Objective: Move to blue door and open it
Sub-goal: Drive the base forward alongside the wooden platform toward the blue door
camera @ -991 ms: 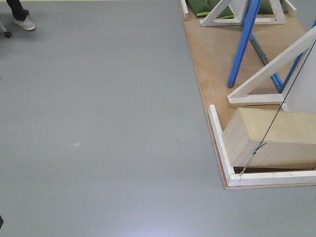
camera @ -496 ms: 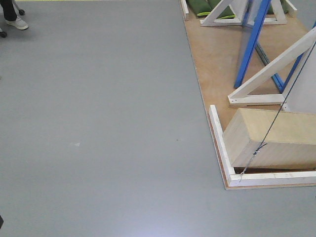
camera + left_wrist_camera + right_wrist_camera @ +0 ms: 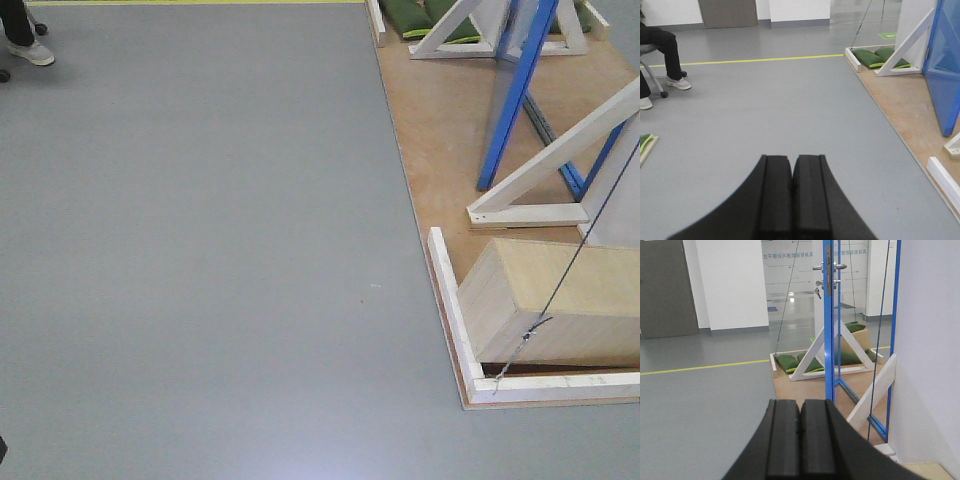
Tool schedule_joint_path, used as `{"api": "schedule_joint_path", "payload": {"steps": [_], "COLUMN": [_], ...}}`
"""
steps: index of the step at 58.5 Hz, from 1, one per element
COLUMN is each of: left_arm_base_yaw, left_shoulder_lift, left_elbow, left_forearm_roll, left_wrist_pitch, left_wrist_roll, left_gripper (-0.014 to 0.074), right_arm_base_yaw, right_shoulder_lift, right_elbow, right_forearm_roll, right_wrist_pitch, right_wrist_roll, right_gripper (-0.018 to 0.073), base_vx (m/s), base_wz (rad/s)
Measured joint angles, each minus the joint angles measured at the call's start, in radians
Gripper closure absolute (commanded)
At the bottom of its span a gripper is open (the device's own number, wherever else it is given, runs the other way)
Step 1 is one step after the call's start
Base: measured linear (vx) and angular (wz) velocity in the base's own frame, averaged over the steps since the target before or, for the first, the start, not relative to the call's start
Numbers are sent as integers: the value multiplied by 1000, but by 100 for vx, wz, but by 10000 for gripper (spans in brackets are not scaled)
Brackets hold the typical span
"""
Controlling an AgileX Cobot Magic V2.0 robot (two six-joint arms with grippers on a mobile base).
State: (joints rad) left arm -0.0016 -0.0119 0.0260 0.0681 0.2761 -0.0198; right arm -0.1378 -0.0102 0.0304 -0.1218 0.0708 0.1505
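The blue door [image 3: 829,350] stands on the wooden platform [image 3: 440,120] at the far right, edge-on to the robot, with its handle [image 3: 839,266] untouched and apparently well out of reach. The left gripper [image 3: 792,165] and right gripper [image 3: 800,407] are each pressed together on nothing. The approach looks only partly made, and the opening is not yet begun.

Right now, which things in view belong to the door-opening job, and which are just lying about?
Job:
- blue door
- its handle
- left gripper and right gripper, both shut

Lying about:
- green sandbags
- wooden box
- white braces
- seated person
- yellow floor line
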Motion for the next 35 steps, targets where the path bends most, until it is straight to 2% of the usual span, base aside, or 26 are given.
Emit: {"api": "schedule_joint_path", "payload": {"steps": [35], "left_arm_base_yaw": [0], "left_shoulder_lift": [0], "left_elbow": [0], "left_forearm_roll": [0], "left_wrist_pitch": [0], "left_wrist_roll": [0], "left_gripper": [524], "right_arm_base_yaw": [0], "right_shoulder_lift": [0], "right_elbow": [0], "right_forearm_roll": [0], "right_wrist_pitch": [0], "right_wrist_roll": [0], "right_gripper": [547], "base_vx": [33], "base_wz": [1]}}
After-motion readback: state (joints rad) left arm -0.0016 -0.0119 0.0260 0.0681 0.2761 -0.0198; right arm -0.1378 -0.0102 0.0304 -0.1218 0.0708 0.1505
